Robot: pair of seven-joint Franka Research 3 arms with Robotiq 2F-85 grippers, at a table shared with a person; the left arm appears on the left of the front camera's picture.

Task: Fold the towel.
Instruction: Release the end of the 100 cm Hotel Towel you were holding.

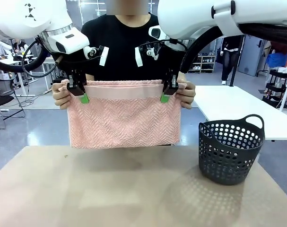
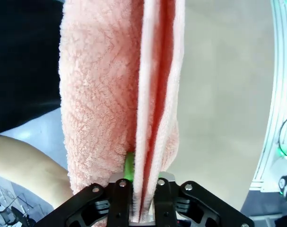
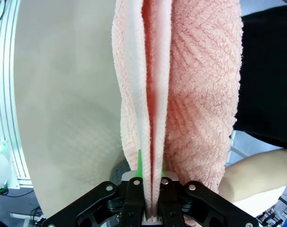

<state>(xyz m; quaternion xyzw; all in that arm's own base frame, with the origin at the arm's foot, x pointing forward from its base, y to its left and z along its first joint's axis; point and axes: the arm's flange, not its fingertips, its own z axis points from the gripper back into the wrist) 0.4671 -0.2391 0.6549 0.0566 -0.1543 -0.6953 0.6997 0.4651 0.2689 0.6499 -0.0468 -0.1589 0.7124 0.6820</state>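
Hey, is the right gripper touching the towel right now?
Touching. In the right wrist view the right gripper is shut on the towel, with the towel's edge pinched between its jaws.

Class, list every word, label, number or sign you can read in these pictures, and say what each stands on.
None can be read.
Black geometric mark on the left arm: a logo shape, no letters.
White tags near the wrists: too small to read.
No print on the towel or the basket.
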